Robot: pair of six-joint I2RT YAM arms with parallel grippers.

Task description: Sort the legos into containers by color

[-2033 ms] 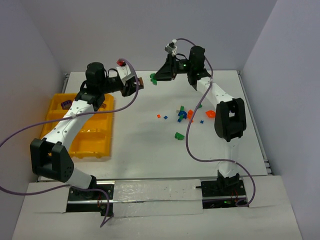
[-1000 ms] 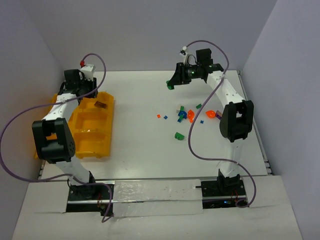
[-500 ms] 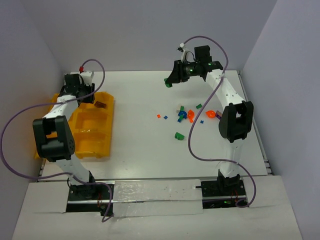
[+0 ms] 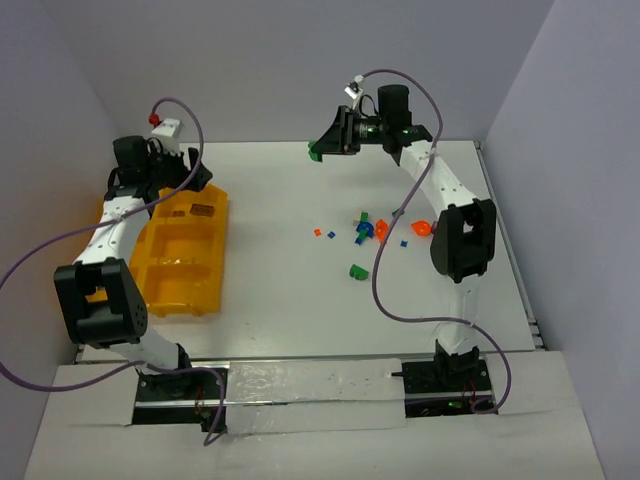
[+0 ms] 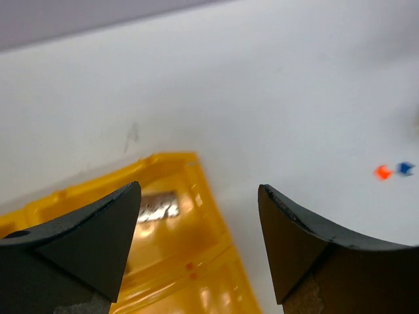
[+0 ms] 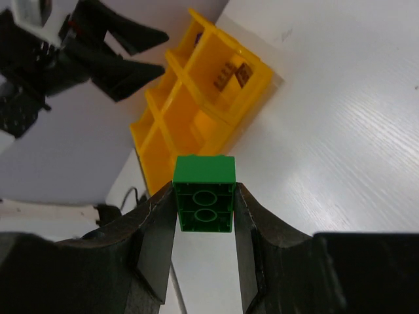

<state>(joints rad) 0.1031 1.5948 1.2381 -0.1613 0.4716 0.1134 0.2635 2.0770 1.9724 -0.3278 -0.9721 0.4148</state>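
Right arm (image 4: 430, 180) is up high over the far middle of the surface (image 4: 280, 260), and here's why: the right jaws are clamped on a green brick (image 6: 203, 176), 1 finger pressed to each side. The brick rides well clear of the surface, so nothing below gets knocked. From the wrist view it's aimed left, straight at the yellow tray (image 4: 220, 260). That reads as a carry toward a bin, though which bin is meant for green I cannot tell.

Over on the left, the left arm (image 4: 115, 225) reaches to the far end of that tray. The left jaws stand wide apart with nothing between them, hanging well above the tray's far right compartment. A dark piece (image 5: 157, 206) lies in that compartment, so that delivery looks done.

Plenty left to sort. The loose legos (image 4: 372, 230) sit in a scatter right of centre, in green, blue and orange-red. 1 green piece (image 4: 357, 271) lies a little nearer than the rest. Tiny orange and blue bits (image 5: 382, 172) show past the left jaws too.

The thing to watch is that the left arm is moving away from the tray, toward the right arm. My call is that the left arm should be clear before the green brick comes in.
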